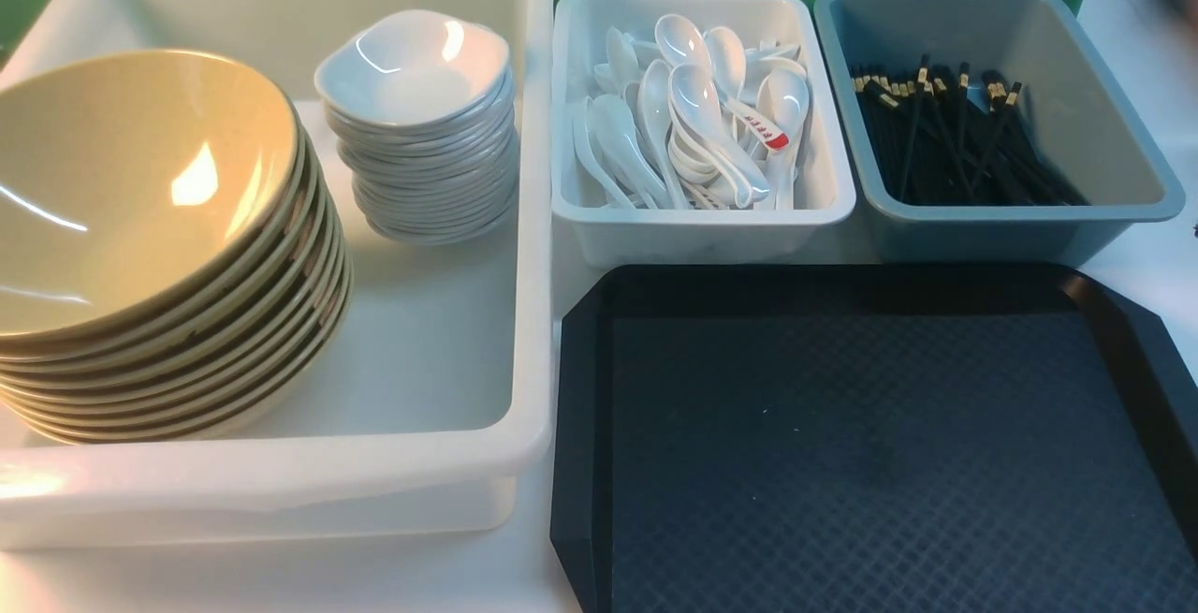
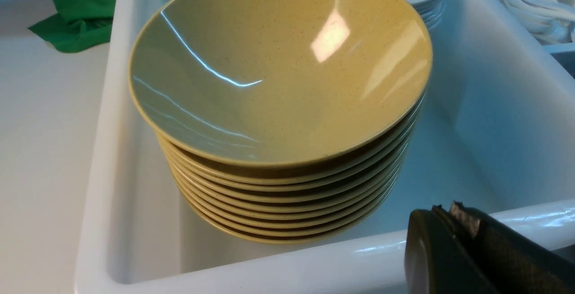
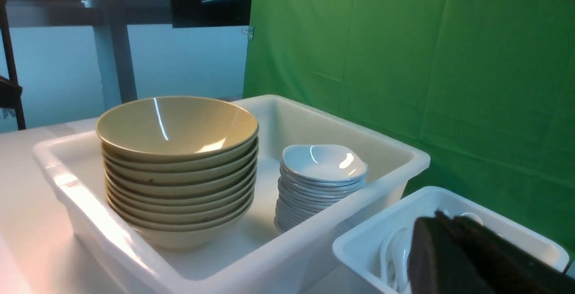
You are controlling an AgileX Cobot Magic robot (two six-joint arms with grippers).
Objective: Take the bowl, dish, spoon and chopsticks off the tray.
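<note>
Your diamond-textured black tray (image 1: 870, 463) lies bare. Glossy bowl (image 1: 131, 182) tops its stack, rounded-square dish (image 1: 412, 65) tops its own, red-tipped spoon (image 1: 763, 131) and chopsticks (image 1: 945, 136) binned. Both fingers sets together: left (image 2: 449, 215), right (image 3: 442, 222).

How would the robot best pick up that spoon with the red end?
Probably by the handle. The spoon lies on top of the heap of white spoons in the small white bin, its red-tipped handle bare and pointing toward the tray. Coming straight down from above, jaws across the narrow handle just behind the red tip, looks best; the bowl end is wide, smooth and crowded by its neighbours.
</note>
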